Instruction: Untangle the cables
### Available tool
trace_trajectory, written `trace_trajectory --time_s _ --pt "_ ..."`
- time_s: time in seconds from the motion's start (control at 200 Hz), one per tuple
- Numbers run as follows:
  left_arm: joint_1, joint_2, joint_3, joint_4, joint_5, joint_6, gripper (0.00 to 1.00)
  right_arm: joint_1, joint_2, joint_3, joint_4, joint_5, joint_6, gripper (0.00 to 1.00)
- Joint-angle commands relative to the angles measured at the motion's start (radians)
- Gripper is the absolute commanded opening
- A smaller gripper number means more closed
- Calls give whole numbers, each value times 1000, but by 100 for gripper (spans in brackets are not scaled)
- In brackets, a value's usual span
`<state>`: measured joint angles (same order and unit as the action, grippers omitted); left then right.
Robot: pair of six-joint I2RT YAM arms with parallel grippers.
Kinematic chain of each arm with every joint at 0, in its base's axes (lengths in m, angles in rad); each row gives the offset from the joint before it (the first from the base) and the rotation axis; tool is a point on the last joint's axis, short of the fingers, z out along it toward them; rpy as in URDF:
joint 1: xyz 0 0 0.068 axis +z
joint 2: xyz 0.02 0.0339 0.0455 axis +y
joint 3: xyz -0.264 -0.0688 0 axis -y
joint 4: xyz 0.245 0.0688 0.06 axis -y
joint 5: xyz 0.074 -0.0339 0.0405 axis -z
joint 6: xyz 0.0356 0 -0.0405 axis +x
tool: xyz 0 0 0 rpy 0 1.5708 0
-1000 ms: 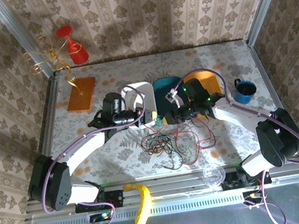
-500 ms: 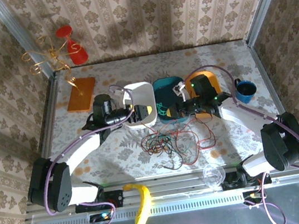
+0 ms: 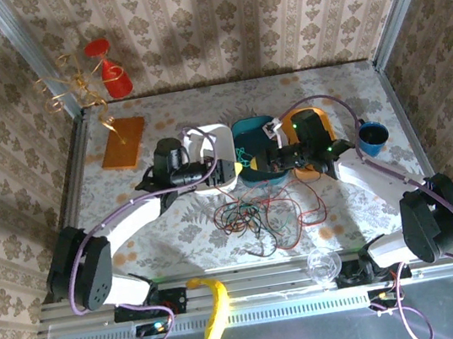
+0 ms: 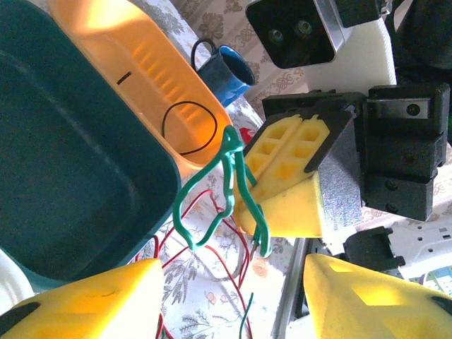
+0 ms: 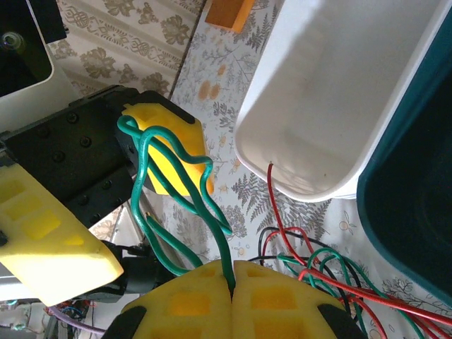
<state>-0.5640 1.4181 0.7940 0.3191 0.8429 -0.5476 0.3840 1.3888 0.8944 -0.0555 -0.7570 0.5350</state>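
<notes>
The right gripper (image 5: 232,272) is clenched on a green cable (image 4: 229,169), held up near the teal tray (image 4: 63,162). The left gripper (image 4: 233,286) holds nothing, its 2 fingers wide apart. The other cables (image 3: 259,216) lie tangled on the tabletop (image 3: 325,86).

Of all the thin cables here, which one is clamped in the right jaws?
The green cable: it loops up out of the right gripper's shut jaws, while the other cables lie piled on the table.

The left end effector (image 4: 233,286), shut a second ago, now stands open beside the green cable (image 4: 212,205).
</notes>
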Motion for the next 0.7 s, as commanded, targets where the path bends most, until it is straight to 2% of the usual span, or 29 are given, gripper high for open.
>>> trace_trajectory --time_s 0.0,0.11,0.36,0.51,0.69 --pt "-8 15 42 28 25 4 52 0 -16 4 -2 -2 4 0" --pt "-11 29 55 34 25 3 44 3 -16 3 -8 2 0 0" --pt "-17 53 78 23 38 -2 0 10 -25 -2 -27 33 -8 0" --pt "-17 35 78 -39 24 31 0 -4 -69 -16 -53 168 -15 0" --pt "-17 15 77 -158 40 93 0 -71 -143 -59 -41 328 24 0"
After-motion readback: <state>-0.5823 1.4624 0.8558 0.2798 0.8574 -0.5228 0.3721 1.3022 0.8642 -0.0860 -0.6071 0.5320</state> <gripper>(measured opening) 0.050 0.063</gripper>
